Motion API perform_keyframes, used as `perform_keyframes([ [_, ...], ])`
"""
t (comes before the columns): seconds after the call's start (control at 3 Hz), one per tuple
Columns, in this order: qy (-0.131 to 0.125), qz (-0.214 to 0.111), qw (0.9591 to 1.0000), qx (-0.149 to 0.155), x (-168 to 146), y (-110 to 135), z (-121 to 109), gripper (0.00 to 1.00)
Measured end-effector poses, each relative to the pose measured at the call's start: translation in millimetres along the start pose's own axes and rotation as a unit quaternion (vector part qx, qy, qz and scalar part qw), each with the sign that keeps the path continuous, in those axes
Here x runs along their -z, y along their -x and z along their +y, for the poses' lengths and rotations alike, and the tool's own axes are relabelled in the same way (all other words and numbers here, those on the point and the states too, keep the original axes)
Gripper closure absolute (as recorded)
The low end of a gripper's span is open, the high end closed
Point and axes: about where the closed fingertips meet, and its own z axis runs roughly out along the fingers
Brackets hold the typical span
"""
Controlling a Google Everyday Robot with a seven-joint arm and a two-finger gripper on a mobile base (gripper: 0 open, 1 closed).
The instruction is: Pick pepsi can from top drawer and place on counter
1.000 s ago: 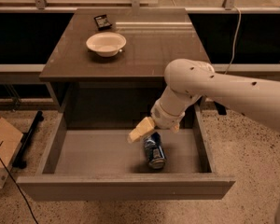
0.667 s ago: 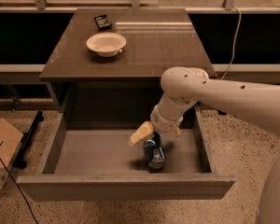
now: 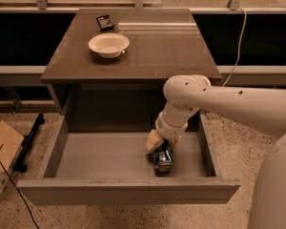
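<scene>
The pepsi can [image 3: 163, 161] is blue with a silver end and lies on the grey floor of the open top drawer [image 3: 100, 154], right of its middle. My gripper [image 3: 162, 145] reaches down into the drawer from the right and sits right over the can's upper end, touching or nearly touching it. The white arm [image 3: 214, 97] crosses above the drawer's right side. The counter [image 3: 157, 51] is the glossy grey-brown top behind the drawer.
A white bowl [image 3: 108, 44] and a small dark object [image 3: 104, 22] sit on the counter's back left. A cardboard box [image 3: 1, 151] and a black bar [image 3: 29, 140] lie on the floor to the left. A white cable [image 3: 238, 42] hangs at the right.
The gripper has moved down and slightly right, closing in on the can. The can has shifted a little to the right on the drawer floor.
</scene>
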Motion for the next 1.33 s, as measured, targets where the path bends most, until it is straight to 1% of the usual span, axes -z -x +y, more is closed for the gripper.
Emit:
perform_keyframes([
  [0.33, 0.023, -0.011, 0.9997, -0.003, 14.4, 1.9, 6.3, 0.73],
  [0.67, 0.051, -0.024, 0.9983, 0.014, 33.8, 4.6, 17.5, 0.96],
  [1.0, 0.092, -0.054, 0.9933, 0.045, 72.6, 10.5, 25.2, 1.0],
  [1.33, 0.126, -0.098, 0.9828, 0.092, 124.2, 21.3, 22.1, 1.0],
])
